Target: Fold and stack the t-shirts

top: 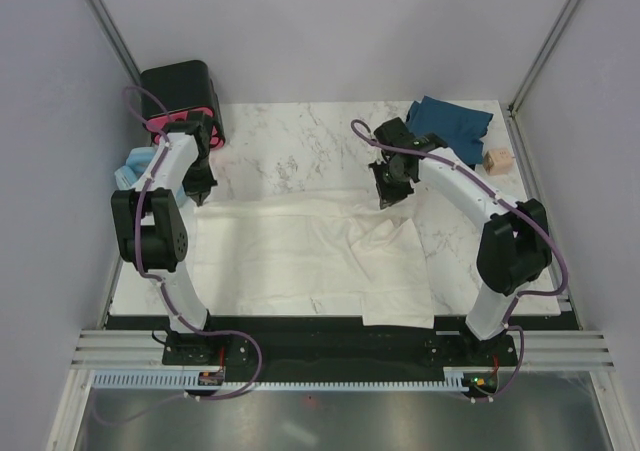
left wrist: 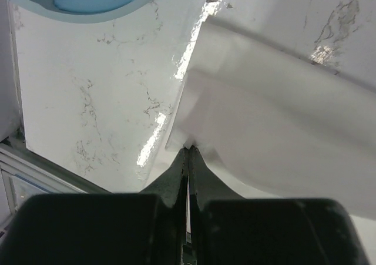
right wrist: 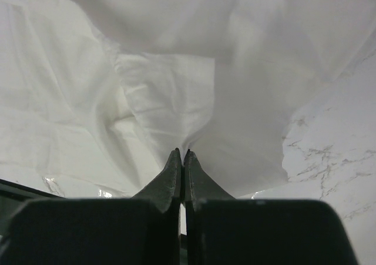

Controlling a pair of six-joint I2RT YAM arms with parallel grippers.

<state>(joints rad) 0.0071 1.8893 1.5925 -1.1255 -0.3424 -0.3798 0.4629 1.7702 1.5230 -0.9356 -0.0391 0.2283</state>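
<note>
Along the far edge of the white shirt (top: 290, 261), left gripper (top: 203, 198) and right gripper (top: 384, 201) each stand clamped on cloth, its body spread nearward of both, long axis left-right; teal shirt (top: 450, 123) lies folded far right.

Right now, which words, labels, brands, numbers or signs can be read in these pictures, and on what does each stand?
None can be read in any view.
The cream-white t-shirt, the dark teal-blue t-shirt, the black box and the marble table show no print.
The small wooden block is too small to tell.
</note>
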